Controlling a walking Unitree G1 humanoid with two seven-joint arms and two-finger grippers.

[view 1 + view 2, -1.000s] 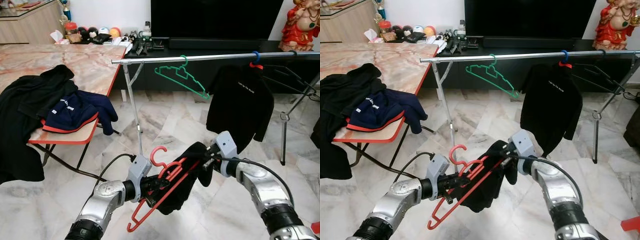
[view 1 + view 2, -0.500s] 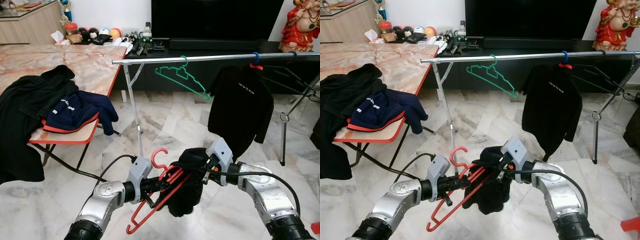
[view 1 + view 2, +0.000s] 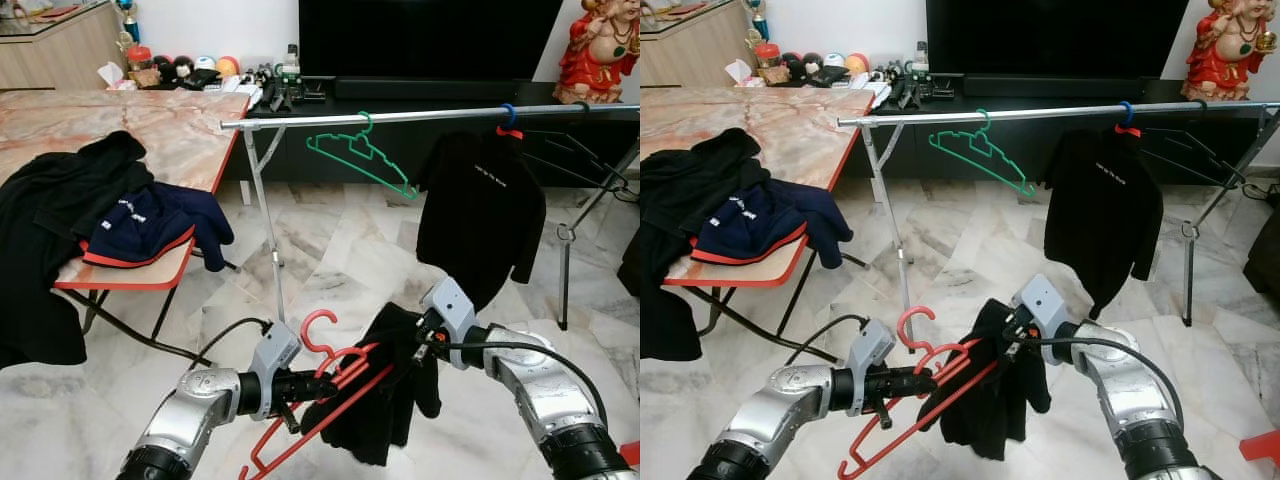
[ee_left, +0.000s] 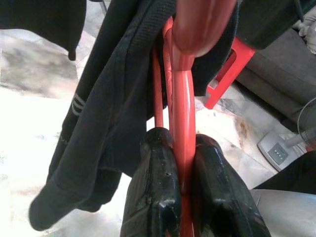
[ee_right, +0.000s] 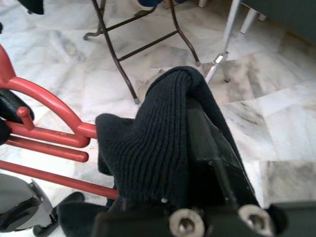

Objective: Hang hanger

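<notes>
Item: red hanger (image 3: pixel 330 395), held low before the robot, well below and short of the rail (image 3: pixel 420 115)

Left gripper (image 4: pixel 183 197): fingers closed tight on the hanger's red bar, just beneath its hook (image 3: pixel 315 330); hanger tilts down and toward the robot's left

Right gripper (image 3: pixel 425 340): pinched onto the black garment (image 3: pixel 390 400), knit fabric bunched over its fingers; garment drapes across the hanger's right shoulder and hangs below

Risks, as judged:
- Garment only half seated; a lift toward the rail could let it slide off the tilted hanger
- Right gripper's hold on the cloth could tug the hanger askew in the left grip
- Hook may miss the rail or foul the green hanger (image 3: pixel 360 160) or hung black shirt (image 3: pixel 480 215)

Also present: table (image 3: pixel 190 130) with heaped clothes (image 3: pixel 100 215)
</notes>
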